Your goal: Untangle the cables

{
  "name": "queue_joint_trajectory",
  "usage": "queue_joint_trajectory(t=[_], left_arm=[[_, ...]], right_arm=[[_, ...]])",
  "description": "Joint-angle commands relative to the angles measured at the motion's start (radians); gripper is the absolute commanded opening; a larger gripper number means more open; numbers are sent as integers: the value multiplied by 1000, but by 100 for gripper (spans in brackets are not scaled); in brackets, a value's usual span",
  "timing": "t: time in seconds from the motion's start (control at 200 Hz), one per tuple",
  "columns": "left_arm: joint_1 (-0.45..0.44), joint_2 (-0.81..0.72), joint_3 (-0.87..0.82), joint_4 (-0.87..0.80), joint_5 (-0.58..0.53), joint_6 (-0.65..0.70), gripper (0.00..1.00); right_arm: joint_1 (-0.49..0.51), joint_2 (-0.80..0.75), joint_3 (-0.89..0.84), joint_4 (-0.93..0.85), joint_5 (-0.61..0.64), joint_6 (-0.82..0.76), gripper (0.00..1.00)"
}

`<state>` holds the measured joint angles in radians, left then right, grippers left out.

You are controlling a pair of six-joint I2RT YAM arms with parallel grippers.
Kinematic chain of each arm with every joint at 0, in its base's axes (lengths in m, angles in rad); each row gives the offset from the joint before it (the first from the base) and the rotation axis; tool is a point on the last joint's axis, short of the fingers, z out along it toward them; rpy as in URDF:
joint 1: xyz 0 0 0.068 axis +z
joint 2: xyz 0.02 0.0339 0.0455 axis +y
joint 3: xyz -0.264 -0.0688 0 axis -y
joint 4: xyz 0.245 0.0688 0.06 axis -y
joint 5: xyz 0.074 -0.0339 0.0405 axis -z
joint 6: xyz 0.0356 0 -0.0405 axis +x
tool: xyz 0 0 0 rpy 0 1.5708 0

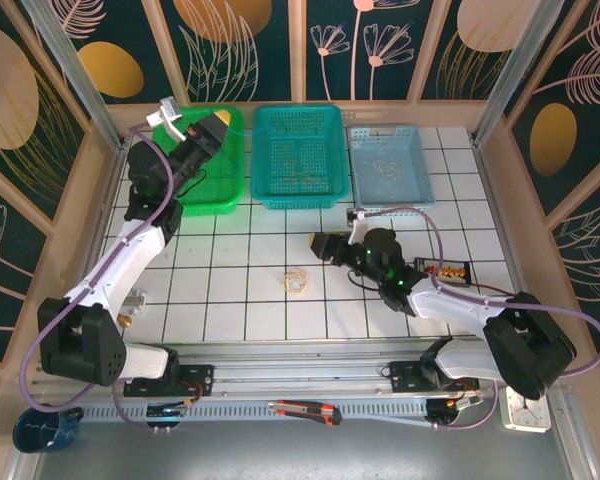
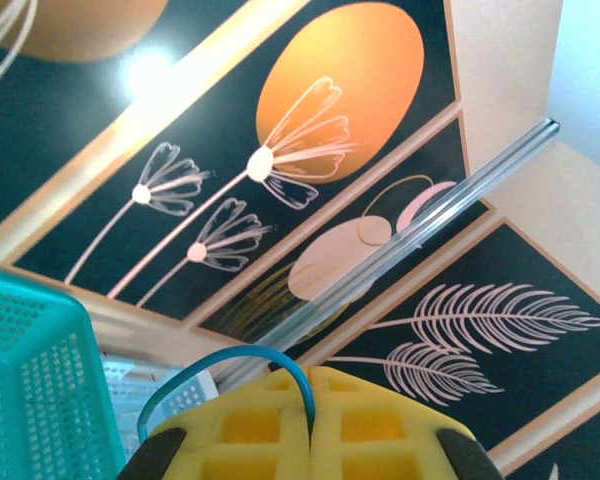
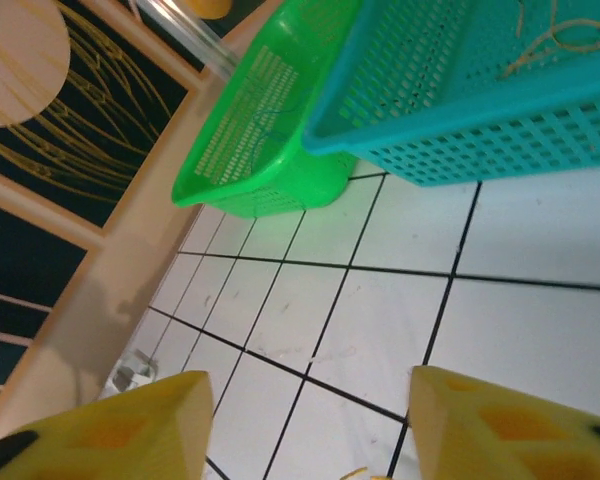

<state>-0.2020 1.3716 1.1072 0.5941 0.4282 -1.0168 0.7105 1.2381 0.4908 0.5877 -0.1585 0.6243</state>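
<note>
The yellow-tan cable coil [image 1: 296, 283] lies loose on the tiled table [image 1: 220, 300], just beside the right gripper [image 1: 325, 246], on its near-left side. That gripper is much the nearer, its fingers standing apart around nothing. The coil is roughly round, with no clear long axis. The left gripper [image 2: 308, 400] is raised over the green basket [image 1: 220, 200], its fingers pinched together on a blue cable [image 2: 210, 365], which arcs out to the side.
</note>
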Motion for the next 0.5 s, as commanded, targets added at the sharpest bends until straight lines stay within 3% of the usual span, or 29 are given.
queue_joint_trajectory(t=[0.0, 0.135, 0.3, 0.495], left_arm=[[32, 13, 95, -71, 28, 90, 0], [64, 32, 175, -186, -14, 209, 0], [79, 62, 255, -368, -178, 447, 0], [96, 115, 279, -416, -264, 554, 0]], right_arm=[[-3, -35, 45, -74, -2, -22, 59], [-3, -74, 42, -115, 15, -25, 62], [-5, -127, 19, -164, 40, -26, 63], [-13, -215, -22, -232, 71, -24, 67]])
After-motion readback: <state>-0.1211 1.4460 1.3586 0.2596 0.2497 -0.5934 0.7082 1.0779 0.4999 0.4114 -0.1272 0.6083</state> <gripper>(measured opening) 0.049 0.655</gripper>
